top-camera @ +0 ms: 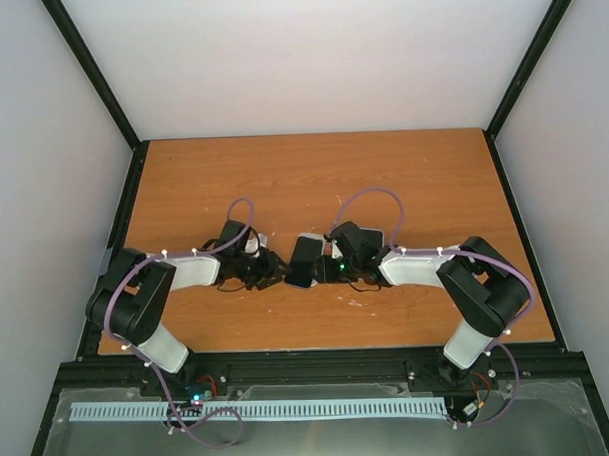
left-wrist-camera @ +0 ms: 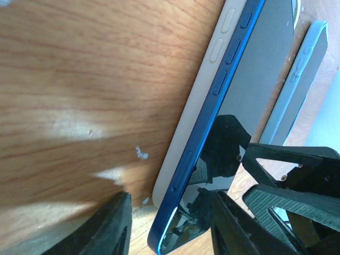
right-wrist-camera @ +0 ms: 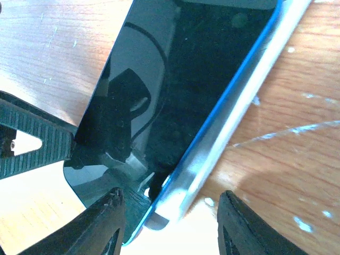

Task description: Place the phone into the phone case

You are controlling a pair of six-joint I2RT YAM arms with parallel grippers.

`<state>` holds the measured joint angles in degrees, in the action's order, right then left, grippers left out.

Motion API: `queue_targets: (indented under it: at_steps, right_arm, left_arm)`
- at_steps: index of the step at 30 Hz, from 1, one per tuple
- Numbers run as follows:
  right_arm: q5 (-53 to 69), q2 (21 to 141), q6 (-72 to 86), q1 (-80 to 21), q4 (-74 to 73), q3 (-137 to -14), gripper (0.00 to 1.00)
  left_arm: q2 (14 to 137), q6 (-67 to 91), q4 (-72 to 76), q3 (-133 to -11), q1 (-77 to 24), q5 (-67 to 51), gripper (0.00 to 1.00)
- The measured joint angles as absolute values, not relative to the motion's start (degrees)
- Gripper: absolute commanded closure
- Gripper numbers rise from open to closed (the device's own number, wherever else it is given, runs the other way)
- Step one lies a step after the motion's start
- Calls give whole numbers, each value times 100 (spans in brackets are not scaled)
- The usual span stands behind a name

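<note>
Two grippers meet mid-table [top-camera: 313, 178] with the phone between them. The left gripper [top-camera: 272, 272] is at the phone's left side, fingers [left-wrist-camera: 116, 223] spread: one is over bare wood, clear of the phone, and the other is over the screen, so nothing is pinched. The phone [top-camera: 304, 258] is slim with rounded corners. Its glossy black face mirrors the grippers, and its bright blue side edge carries three blue buttons. It lies on top of the phone case [left-wrist-camera: 215, 50], a pale soft shell with raised button bumps that pokes out along the phone's long edge; cannot tell if it is fully seated. Just beyond lies a separate pale blue slab [left-wrist-camera: 307, 64], parallel to the phone. The right gripper [top-camera: 333, 265] is at the phone's right side, fingers [right-wrist-camera: 106, 228] spread around the near corner of phone and case, with one finger at the corner and the other apart.
</note>
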<state>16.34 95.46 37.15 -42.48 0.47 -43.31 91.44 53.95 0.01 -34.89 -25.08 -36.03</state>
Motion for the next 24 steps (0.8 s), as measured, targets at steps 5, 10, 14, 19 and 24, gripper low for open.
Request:
queue_targets:
  at_steps: [5,10,14,19,24]
  right_arm:
    - [1319,9233,3879,-4241,226,-4047,51]
    - [1135,9070,3999,-4209,456,-3876,52]
    - [1096,9037,4064,-4204,628,-3806,53]
    - [1090,9024,4176,-4204,878,-3704,54]
    - [1094,9024,4348,-4204,1155,-3548,56]
  left_arm:
    - [9325,5380,8,-3623,-2528,-3603,71]
    - [9472,5349,-10,-3750,-2563,-3581,85]
    - [9476,5325,-34,-3876,-2596,-3605,90]
    - [9476,5319,-97,-4038,-2655,-3557,94]
    - [9478,5321,-132,-4163,-2655,-3476,96]
